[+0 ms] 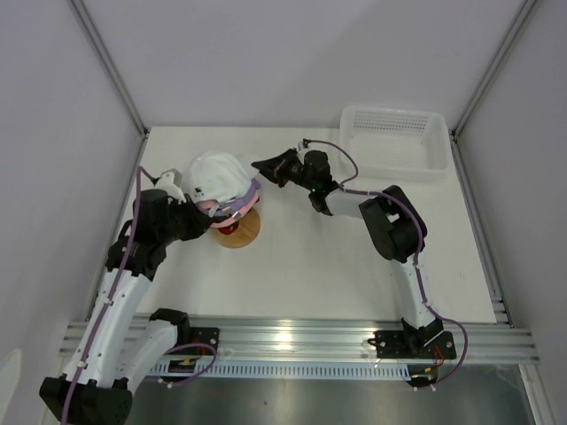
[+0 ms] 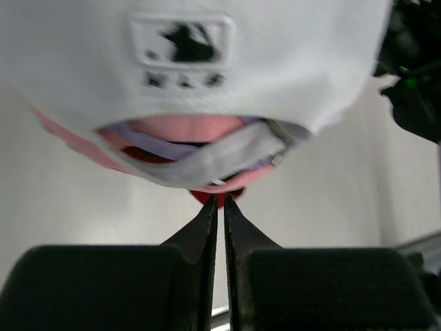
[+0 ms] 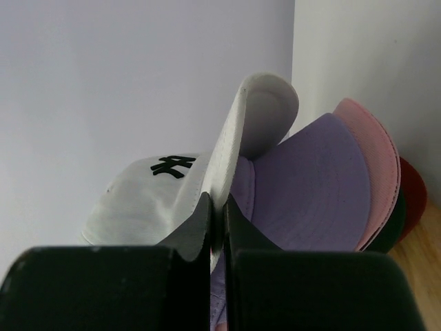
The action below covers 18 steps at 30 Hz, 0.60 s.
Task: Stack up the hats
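Soft white cap (image 1: 217, 175) tops lavender cap (image 3: 310, 186), pink cap (image 3: 375, 158) and red cap (image 3: 413, 193), nested on round wooden stand (image 1: 244, 232). Right tool (image 3: 219, 200) pinches white cap's curved brim. Left tool (image 2: 219, 200) pressed together behind stack.

Stack: 5 caps nested into 1 pile, left of middle in the overhead view.
White cap (image 1: 217, 177): outermost, on top; rounded crown, black stitched logo on the front, small black logo patch at the back; brim bent upward (seen edge-on in the right wrist view).
Lavender cap (image 3: 310, 186): directly under the white; its brim fans out beside the white brim.
Pink cap (image 3: 375, 158): next down; brim edge shows past the lavender.
Dark green cap (image 3: 390, 236): only a thin dark rim shows.
Red cap (image 3: 413, 196): lowest; a sliver of brim at the outside.
Rear: the straps and back edges overlap, red lowest.
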Motion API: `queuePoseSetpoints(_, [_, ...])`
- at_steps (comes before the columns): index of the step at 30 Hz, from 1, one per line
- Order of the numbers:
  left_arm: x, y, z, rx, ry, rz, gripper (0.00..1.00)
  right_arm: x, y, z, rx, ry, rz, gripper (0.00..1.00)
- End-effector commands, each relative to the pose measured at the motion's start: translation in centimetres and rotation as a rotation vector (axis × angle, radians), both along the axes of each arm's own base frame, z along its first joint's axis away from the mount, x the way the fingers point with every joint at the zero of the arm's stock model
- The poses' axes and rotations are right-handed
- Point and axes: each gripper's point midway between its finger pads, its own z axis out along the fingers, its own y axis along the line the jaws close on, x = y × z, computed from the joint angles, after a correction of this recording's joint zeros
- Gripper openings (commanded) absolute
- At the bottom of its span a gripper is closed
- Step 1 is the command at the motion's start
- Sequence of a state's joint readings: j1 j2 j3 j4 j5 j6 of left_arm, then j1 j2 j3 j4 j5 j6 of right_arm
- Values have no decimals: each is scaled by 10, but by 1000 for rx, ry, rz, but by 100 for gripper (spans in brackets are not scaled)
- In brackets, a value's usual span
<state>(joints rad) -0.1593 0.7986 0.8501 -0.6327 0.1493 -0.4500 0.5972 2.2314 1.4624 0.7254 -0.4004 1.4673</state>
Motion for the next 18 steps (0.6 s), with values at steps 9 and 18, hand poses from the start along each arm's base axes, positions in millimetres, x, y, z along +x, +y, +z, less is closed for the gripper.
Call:
queuePoseSetpoints(9, [-68, -68, 33, -260, -5, -440, 4, -20, 1, -59, -122, 25, 2, 0])
queuePoseSetpoints(18, [-44, -20, 87, -55, -277, -189, 53, -22, 3, -52, -123, -8, 14, 0])
